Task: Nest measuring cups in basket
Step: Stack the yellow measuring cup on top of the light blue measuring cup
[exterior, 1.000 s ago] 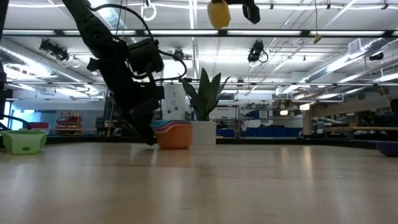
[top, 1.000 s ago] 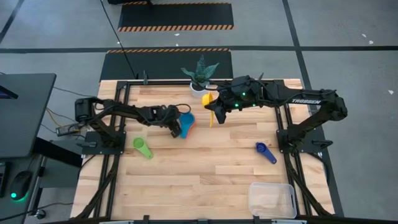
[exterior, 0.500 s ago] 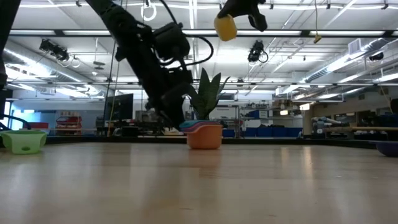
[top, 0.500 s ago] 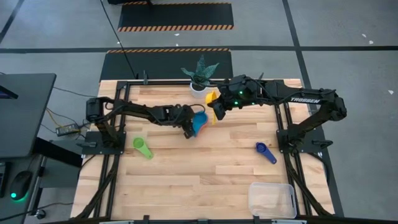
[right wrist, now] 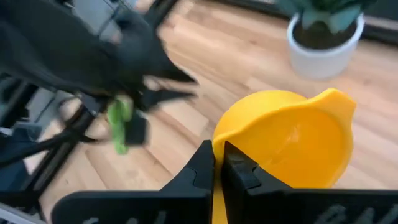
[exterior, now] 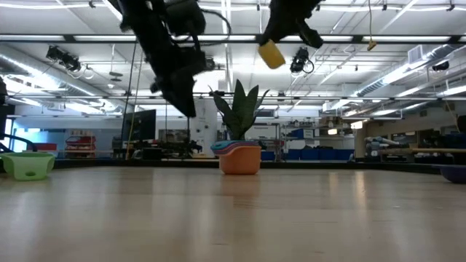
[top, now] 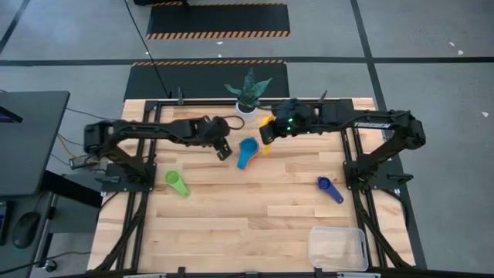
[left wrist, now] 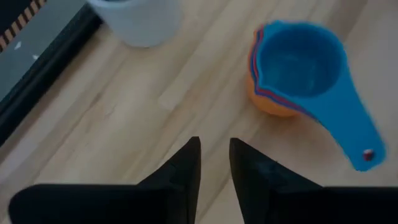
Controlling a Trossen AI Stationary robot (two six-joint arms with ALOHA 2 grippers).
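A nested stack of cups (top: 247,151), blue on top and orange at the bottom, rests on its base (exterior: 239,160) near the white plant pot (top: 245,110). My left gripper (top: 225,151) hovers beside the stack (left wrist: 298,68), fingers a narrow gap apart (left wrist: 214,143) and touching nothing. My right gripper (top: 266,133) is raised above the stack, shut on the yellow cup (exterior: 272,53). A green cup (top: 177,184) and a navy cup (top: 329,189) lie apart on the table. The clear basket (top: 337,247) sits at the near right corner. My right gripper pinches the yellow cup's flat handle (right wrist: 218,190) between its two fingers (right wrist: 202,165). The bowl (right wrist: 286,137) sticks out past the fingertips. The cup is lifted clear of the table and tilted (exterior: 272,53).
The plant pot (exterior: 237,153) stands just behind the stack, by the table's far edge. The green cup (exterior: 28,164) is near the left edge. Bare wood lies between the stack and the basket.
My left gripper slid the stack along the table toward the right, then left it there, rose and drew back toward the left. My right gripper came down toward the stack with the yellow cup, which has tipped further.
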